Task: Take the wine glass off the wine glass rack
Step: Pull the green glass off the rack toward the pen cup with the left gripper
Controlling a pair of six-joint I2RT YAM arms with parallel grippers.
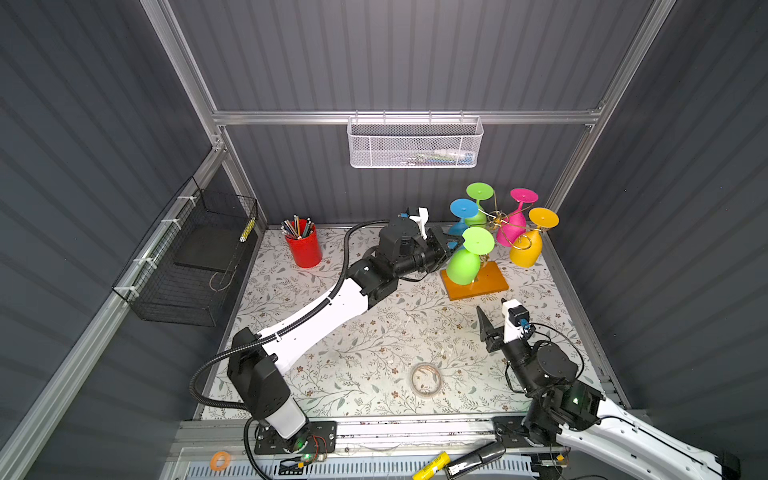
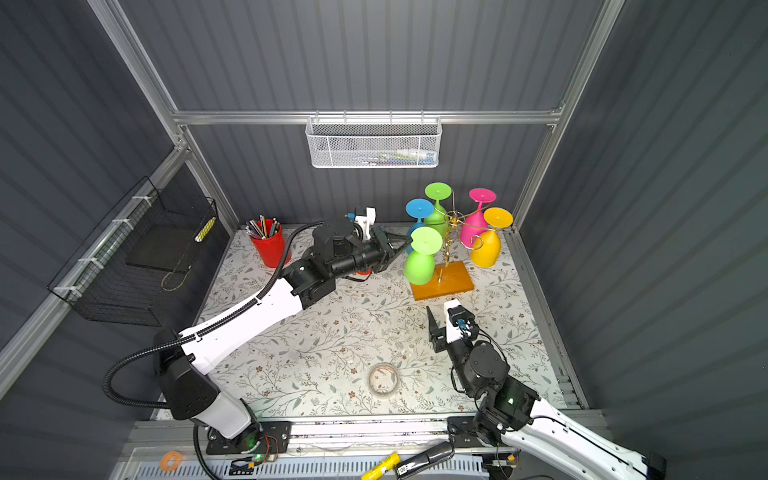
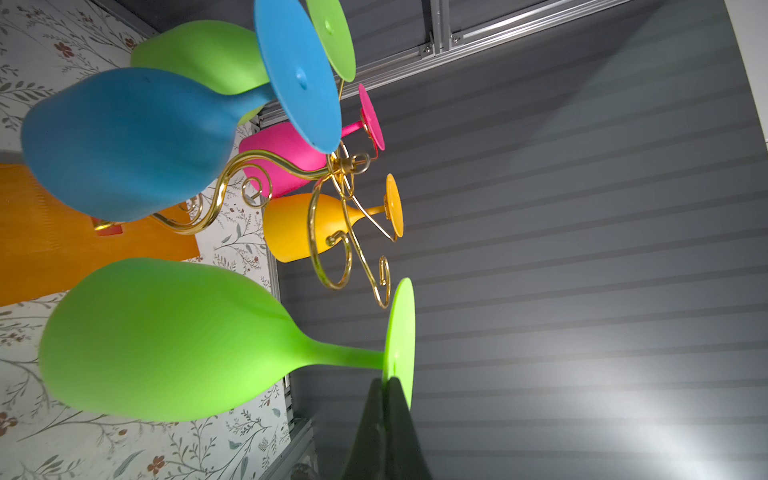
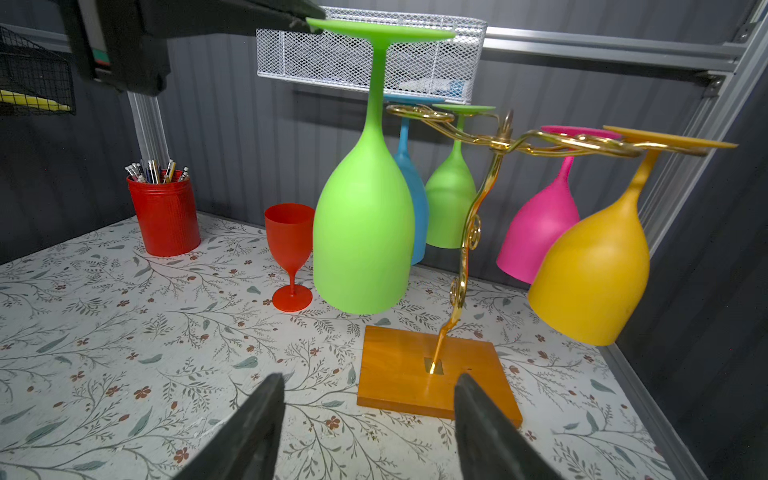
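Nearest in the right wrist view, the right end effector [image 4: 370, 378] shows its two dark fingers [image 4: 257, 424] spread wide and empty above the table [image 4: 104, 332]. Just past them stands the wine glass rack [image 4: 469, 249], its wooden base [image 4: 399, 374] flat on the table. The green wine glass [image 4: 361, 241] hangs bowl down beside the rack, well ahead of this end effector. Its foot sits higher than the gold arms, and the left end effector [image 4: 309, 16] pinches the rim of that foot from the side. The stem is just beside an empty curled arm; whether they touch I cannot tell. A red goblet [image 4: 291, 249] stands upright on the table behind the glass, with a red pen cup [image 4: 164, 216] farther back.

The left wrist view shows the left end effector [image 3: 388, 384] pressed together on the edge of the foot, with the green wine glass [image 3: 166, 340] reaching away from it. A blue glass [image 3: 124, 145], a second green glass [image 3: 199, 54], a pink glass [image 3: 286, 166] and a yellow glass [image 3: 299, 228] hang on the wine glass rack [image 3: 332, 183].

In both top views the left end effector [image 1: 456, 242] [image 2: 404, 240] reaches in from the left to the green wine glass [image 1: 463, 266] [image 2: 419, 266], which hangs over the left end of the wooden base [image 1: 486, 286] [image 2: 453, 284]. The right end effector [image 1: 494, 313] [image 2: 440, 313] sits near the front of that base, apart from rack and glass.
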